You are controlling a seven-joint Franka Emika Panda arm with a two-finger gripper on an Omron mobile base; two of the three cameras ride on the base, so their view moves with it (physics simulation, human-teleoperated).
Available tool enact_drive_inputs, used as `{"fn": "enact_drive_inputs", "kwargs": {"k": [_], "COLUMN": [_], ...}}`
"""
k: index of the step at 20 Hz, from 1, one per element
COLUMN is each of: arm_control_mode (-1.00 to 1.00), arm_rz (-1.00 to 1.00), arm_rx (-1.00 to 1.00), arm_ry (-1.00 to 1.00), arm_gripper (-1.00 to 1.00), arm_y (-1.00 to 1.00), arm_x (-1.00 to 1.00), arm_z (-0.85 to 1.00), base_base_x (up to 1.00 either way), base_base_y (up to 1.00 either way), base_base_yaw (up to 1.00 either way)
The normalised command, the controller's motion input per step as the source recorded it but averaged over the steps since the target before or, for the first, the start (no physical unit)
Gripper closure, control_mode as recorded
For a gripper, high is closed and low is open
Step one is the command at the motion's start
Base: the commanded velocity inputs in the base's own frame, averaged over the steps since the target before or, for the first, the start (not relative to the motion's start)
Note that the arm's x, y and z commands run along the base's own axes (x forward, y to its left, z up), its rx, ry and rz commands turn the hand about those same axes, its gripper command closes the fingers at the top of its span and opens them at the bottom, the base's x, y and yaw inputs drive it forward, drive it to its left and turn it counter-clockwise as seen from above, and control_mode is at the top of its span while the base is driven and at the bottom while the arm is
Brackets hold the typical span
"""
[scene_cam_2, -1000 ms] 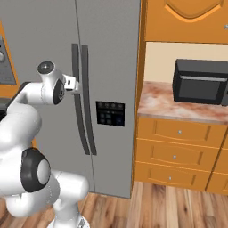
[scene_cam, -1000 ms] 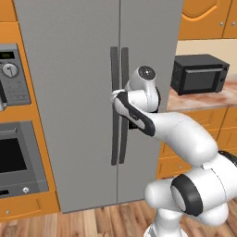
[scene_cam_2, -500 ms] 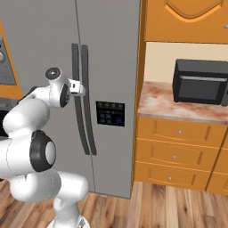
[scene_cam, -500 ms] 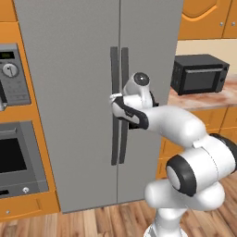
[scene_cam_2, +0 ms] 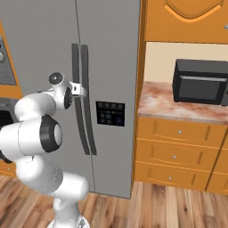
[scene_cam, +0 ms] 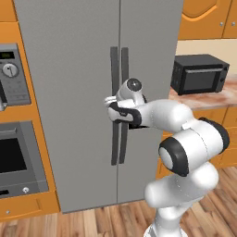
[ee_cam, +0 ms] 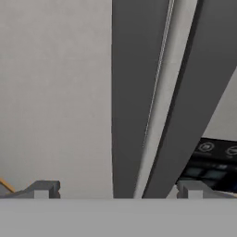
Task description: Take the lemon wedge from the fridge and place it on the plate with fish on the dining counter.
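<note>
Fingers point(ee_cam: 44, 187) stand spread wide with nothing held, one tip at each lower corner of the hand view, and both dark handles point(ee_cam: 132, 102) rise between them; the gripper point(scene_cam: 111, 106) sits at the left handle point(scene_cam: 114, 104) of the fridge point(scene_cam: 74, 92), about mid-height; both doors are shut, so the lemon wedge cannot be seen; a black control panel point(scene_cam_2: 110, 113) sits on the right door; a black microwave point(scene_cam_2: 201, 82) stands on the counter point(scene_cam_2: 178, 109) beside the fridge.
</note>
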Motion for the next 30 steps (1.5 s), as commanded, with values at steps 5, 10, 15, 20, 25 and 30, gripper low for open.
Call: {"fn": "enact_drive_inputs", "kwargs": {"k": [5, 10, 15, 20, 25, 30], "arm_control_mode": [-1.0, -1.0, -1.0, -1.0, -1.0, -1.0], "arm_rz": [0.0, 0.0, 0.0, 0.0, 0.04, 0.0], "arm_rx": [-0.01, 0.0, 0.0, 0.0, -0.09, 0.0], "arm_ry": [-0.02, 0.01, 0.04, 0.03, -0.16, -0.17], "arm_gripper": [-1.0, -1.0, -1.0, -1.0, -1.0, -1.0], "arm_y": [0.0, 0.0, 0.0, 0.03, 0.1, 0.05], "arm_x": [0.4, 0.42, 0.45, 0.39, 0.0, -0.11], "arm_z": [-0.1, -0.12, -0.16, -0.29, -0.53, -0.33], "base_base_x": [0.0, 0.0, 0.0, 0.0, 0.0, 0.0], "base_base_y": [0.0, 0.0, 0.0, 0.0, 0.0, 0.0], "base_base_yaw": [0.0, 0.0, 0.0, 0.0, 0.0, 0.0]}}
